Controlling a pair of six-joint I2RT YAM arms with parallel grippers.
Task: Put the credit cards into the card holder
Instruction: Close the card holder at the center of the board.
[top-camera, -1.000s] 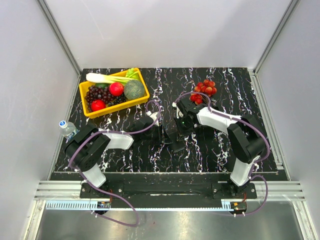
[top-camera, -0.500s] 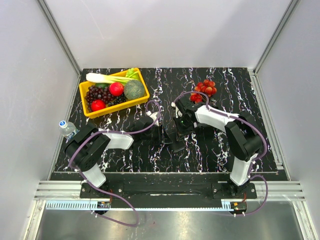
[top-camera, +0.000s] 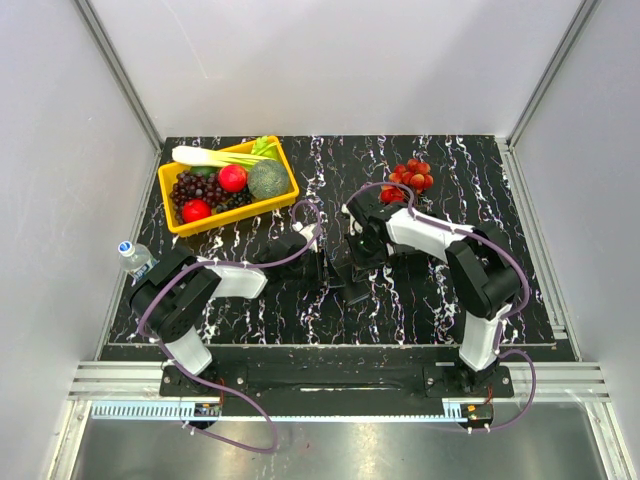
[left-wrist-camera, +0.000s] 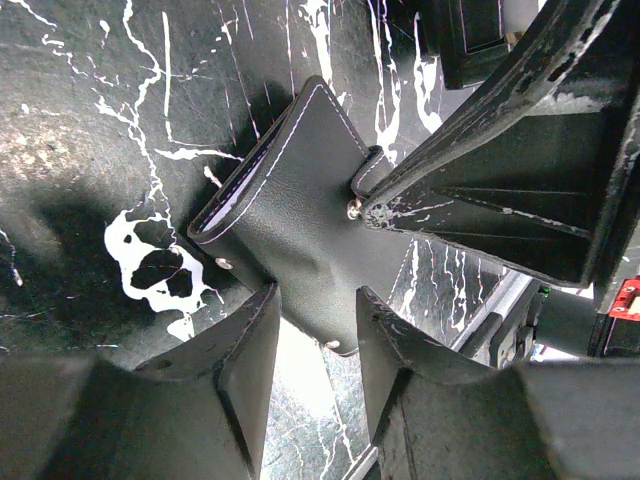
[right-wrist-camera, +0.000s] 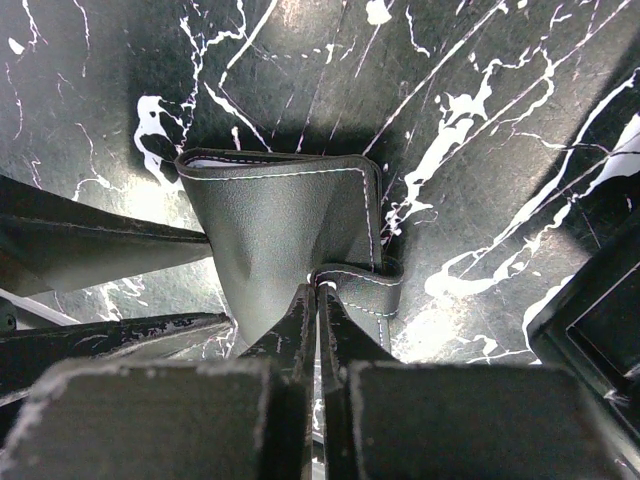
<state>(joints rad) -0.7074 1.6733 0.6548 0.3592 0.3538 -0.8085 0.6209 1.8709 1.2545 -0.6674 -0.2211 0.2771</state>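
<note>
Right hand (right-wrist-camera: 318, 300): fingers pressed together, pinched on the short stitched closure strap (right-wrist-camera: 362, 288) of the small black leather folding card holder (right-wrist-camera: 285, 225). Left hand (left-wrist-camera: 315, 300): fingers apart, straddling the holder's near corner. Cannot tell whether the pads press on it. Holder lies folded on the black, white-veined marble-pattern surface (right-wrist-camera: 480, 120), between the two hands, with pale lining just showing at one edge.

Step in hand, as judged: opening the holder. To do it well, draw the strap up and away from the fold slowly, so the flap frees without dragging the whole holder. The left hand should pin the lower flap first. The strap is small and is gripped near its end, so it may slip.

Credit cards: none made out in any view. Corner of a black open-topped rectangular tray (right-wrist-camera: 590, 320) sits near the holder, judged close enough to catch a swinging flap.

Farther off: yellow plastic crate of fruit and vegetables (top-camera: 240, 212), cluster of red berries (top-camera: 408, 178), clear blue-capped plastic bottle (top-camera: 135, 258). None obstructs.
</note>
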